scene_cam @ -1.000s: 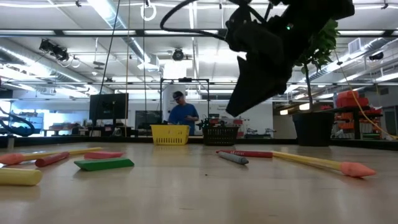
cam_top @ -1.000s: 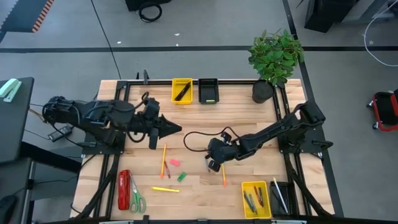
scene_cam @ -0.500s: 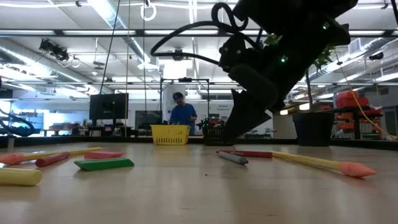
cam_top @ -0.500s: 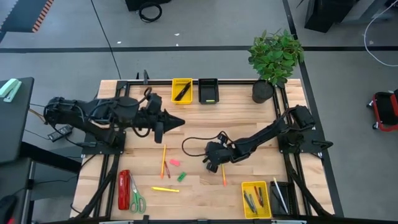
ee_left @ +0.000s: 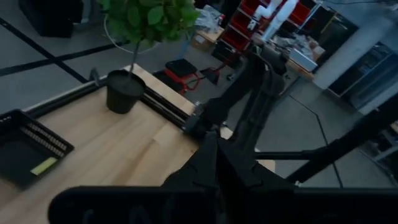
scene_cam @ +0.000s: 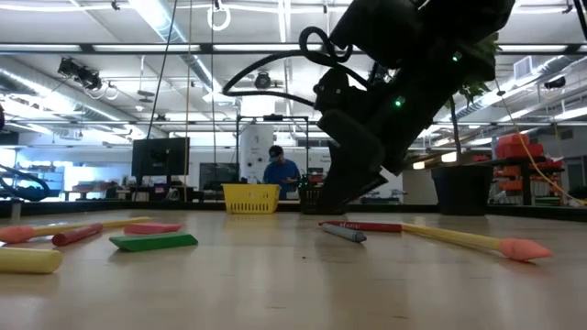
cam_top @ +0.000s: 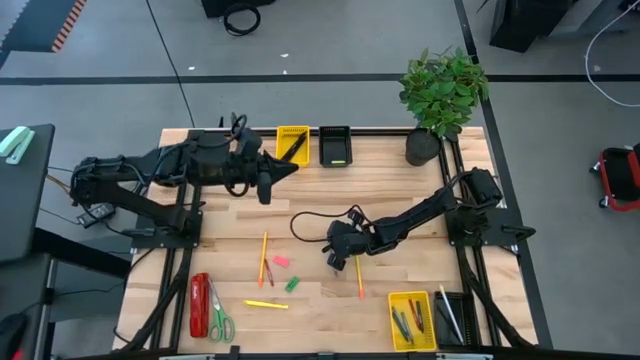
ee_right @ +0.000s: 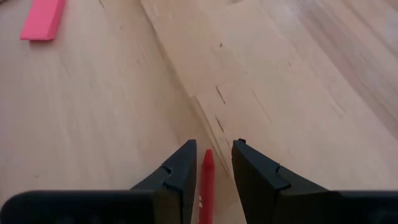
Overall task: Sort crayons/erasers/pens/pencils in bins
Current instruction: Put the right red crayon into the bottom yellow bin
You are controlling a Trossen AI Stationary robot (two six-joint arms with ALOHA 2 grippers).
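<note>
At the middle of the wooden table (cam_top: 400,190), the right gripper (ee_right: 210,163) sits low, its fingers spread on either side of a red crayon (ee_right: 205,180) lying on the boards, not yet pinching it. A pink eraser (ee_right: 42,18) lies well apart to the left. The left gripper (cam_top: 285,168), fingers pressed together and empty, hovers beside the far yellow bin (cam_top: 293,143), which holds a black pen (cam_top: 293,150).

bins (cam_top: 280,146): 4 | loose erasers (cam_top: 281,260): 2 | stapler (cam_top: 199,305): 1 | scissors (cam_top: 219,319): 1 | plant (cam_top: 443,88): 1
</note>
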